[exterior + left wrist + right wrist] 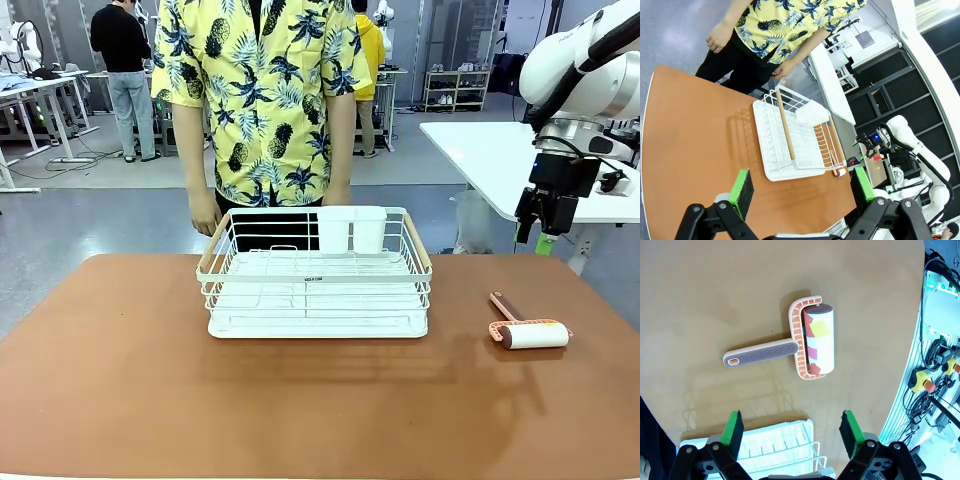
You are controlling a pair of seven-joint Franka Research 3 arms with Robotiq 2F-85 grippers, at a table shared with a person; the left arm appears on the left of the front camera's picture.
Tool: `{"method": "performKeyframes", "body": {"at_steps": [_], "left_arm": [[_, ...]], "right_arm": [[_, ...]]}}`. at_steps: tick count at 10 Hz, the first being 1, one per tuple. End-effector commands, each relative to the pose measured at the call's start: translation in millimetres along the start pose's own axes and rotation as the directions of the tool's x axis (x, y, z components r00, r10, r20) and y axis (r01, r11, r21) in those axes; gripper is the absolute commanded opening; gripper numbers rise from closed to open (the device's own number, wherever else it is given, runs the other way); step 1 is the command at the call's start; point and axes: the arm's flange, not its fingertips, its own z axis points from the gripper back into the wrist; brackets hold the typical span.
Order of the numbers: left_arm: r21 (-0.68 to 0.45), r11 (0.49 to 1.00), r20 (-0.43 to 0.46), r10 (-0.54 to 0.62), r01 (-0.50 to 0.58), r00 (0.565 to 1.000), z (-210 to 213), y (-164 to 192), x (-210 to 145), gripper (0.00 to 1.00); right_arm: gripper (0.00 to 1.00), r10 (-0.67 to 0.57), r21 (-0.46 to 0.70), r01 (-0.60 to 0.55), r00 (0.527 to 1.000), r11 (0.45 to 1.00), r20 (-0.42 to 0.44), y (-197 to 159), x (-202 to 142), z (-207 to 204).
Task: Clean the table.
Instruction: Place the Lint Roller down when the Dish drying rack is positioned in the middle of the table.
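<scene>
The reddish-brown table (120, 380) carries a white wire dish rack (318, 285) at its middle. To the rack's right lies a lint roller (535, 335) with an orange frame and a brown handle. My right gripper (538, 238) hangs open high above the table's right end. From its wrist I look straight down on the lint roller (812, 342), which lies flat beyond the open gripper (790, 415). My left gripper (801, 175) is open and empty, high over the table (690, 140), well away from the rack (795, 135).
A person in a yellow pineapple shirt (265, 90) stands at the far edge, one hand (205, 215) by the rack's left handle. Two white cups (350, 228) sit in the rack's back right corner. A white table (490, 150) stands behind at the right.
</scene>
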Motion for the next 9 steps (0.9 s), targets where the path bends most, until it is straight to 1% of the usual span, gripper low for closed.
{"method": "performKeyframes", "body": {"at_steps": [1,9], "left_arm": [[-0.007,1.0,0.006,-0.001,0.001,1.0,1.5,-0.3,0.6,1.0],[-0.007,1.0,0.006,-0.001,0.001,1.0,1.5,-0.3,0.6,1.0]], "right_arm": [[1.0,0.001,-0.002,-0.001,1.0,1.0,0.001,1.1,-1.8,1.9],[1.0,0.001,-0.002,-0.001,1.0,1.0,0.001,1.1,-1.8,1.9]]}}
